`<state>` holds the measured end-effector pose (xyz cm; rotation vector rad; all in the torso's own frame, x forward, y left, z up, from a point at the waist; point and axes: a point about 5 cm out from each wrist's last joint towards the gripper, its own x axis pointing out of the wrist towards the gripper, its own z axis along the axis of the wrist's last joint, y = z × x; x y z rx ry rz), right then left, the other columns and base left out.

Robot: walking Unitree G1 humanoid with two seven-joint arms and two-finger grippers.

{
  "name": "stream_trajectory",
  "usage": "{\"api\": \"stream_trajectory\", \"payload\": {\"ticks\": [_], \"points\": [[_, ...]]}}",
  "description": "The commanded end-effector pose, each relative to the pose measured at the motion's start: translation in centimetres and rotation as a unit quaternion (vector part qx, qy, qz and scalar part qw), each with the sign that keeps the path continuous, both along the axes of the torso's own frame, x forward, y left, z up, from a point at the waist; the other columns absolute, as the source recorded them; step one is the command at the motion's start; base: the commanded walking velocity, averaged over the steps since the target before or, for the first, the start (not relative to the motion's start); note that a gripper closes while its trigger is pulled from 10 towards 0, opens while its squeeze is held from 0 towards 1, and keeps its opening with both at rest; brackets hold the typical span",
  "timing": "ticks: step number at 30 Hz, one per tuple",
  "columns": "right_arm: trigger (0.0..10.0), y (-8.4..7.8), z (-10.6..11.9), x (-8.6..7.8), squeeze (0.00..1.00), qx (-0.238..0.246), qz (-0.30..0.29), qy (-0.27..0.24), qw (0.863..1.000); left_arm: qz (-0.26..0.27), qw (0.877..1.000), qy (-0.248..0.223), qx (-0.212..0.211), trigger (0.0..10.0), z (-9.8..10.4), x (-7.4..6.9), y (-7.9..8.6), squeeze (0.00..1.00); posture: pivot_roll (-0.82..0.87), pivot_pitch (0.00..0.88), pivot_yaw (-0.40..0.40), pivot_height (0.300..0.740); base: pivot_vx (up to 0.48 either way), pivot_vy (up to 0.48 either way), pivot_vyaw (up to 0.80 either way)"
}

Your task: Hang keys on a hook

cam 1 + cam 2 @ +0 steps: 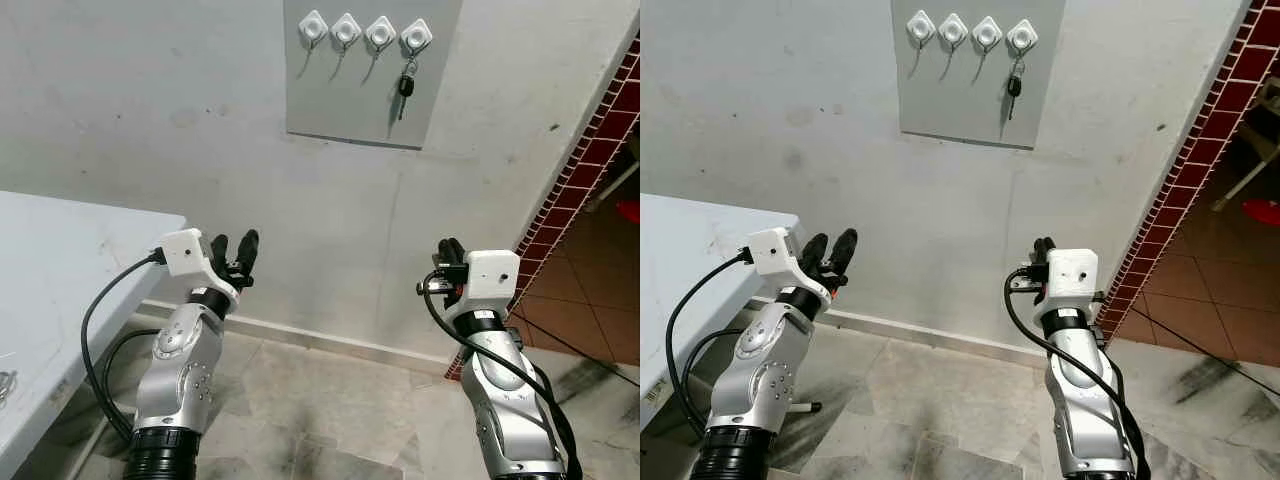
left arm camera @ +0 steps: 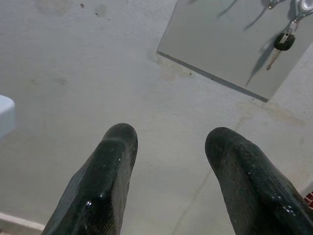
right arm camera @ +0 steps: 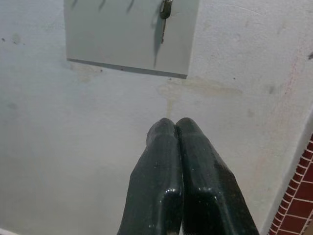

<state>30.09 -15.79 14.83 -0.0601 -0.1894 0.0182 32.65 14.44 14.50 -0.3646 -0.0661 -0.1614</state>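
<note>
The car key [image 1: 405,88] hangs from the rightmost hook [image 1: 416,37] on the grey wall panel [image 1: 440,90]. Well below the panel, the left end effector [image 1: 234,252] is spread open, the right end effector [image 3: 175,128] pressed closed and empty

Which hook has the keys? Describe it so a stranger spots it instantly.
High on the white wall is a grey panel carrying a row of four white hooks. The hook you want is the one nearest the red brick edge; it alone has keys dangling from it.
</note>
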Motion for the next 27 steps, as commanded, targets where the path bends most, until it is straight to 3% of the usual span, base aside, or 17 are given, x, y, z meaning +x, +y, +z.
{"api": "stream_trajectory", "payload": {"ticks": [1, 17, 27], "points": [[10.0, 0.12, 0.50, -0.03, 0.00, -0.001, 0.005, -0.010, 1.000, 0.003, 1.000, -0.008, 0.002, 10.0, 0.46, 0.06, 0.15, 0.00, 0.08, 0.040, -0.014, 0.740, 0.000, 0.300, 0.00], [10.0, 0.14, 0.49, -0.12, 0.00, 0.001, 0.003, -0.010, 1.000, 0.002, 1.000, -0.008, 0.008, 10.0, 0.48, 0.15, 0.16, 0.00, 0.07, 0.044, -0.012, 0.740, 0.205, 0.389, 0.00], [10.0, 0.19, 0.42, -0.24, 0.00, 0.002, 0.003, -0.009, 1.000, 0.003, 0.999, -0.008, 0.031, 10.0, 0.41, 0.08, 0.06, 0.00, 0.08, 0.048, -0.008, 0.740, 0.330, 0.000, 0.00]]}}
